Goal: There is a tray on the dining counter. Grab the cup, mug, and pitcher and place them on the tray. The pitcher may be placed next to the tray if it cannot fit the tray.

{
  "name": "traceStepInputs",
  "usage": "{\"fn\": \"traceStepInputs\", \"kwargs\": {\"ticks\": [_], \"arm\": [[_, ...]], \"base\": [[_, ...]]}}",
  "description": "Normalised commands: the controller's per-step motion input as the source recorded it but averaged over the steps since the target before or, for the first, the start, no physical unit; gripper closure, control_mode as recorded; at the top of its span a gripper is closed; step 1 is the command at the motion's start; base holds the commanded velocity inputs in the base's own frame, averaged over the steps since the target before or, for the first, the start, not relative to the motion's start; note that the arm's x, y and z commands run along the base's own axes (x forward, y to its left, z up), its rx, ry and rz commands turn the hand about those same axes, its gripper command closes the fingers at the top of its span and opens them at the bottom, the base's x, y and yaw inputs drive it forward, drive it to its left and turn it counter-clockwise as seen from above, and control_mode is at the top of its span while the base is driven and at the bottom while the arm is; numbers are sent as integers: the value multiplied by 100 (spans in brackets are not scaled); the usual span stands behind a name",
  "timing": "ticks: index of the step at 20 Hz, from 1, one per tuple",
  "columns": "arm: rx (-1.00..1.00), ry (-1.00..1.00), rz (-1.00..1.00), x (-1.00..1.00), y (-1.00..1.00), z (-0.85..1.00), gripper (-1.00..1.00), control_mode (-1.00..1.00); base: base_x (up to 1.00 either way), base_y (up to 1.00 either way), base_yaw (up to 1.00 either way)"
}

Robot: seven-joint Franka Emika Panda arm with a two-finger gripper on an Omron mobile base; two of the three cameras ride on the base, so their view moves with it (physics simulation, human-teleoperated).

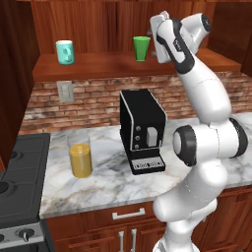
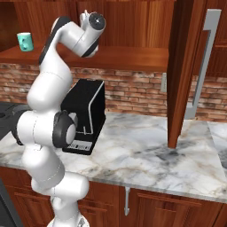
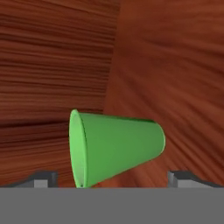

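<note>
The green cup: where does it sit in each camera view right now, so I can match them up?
Left base view: green cup upright on the wood shelf, upper middle, beside the hand.
Right base view: not seen here; the arm stands where it would be.
Hand view: cup lower centre, lying sideways in the picture.
Shared landmark: black coffee machine.

Base views flanking arm; hand-camera close on cup (image 3: 116,146)
</note>
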Motion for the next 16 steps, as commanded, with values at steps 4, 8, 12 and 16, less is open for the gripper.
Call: {"fn": "traceStepInputs", "kwargs": {"ticks": [4,8,12,16], "arm": [[0,0,0,16,0,0,-100,-100],[0,0,0,9,0,0,-100,-100],[0,4,0,0,0,0,-100,-100],[-2,9,0,0,1,0,-100,-100]], "base": [[0,0,0],[0,0,0],[0,0,0],[0,0,0]]}}
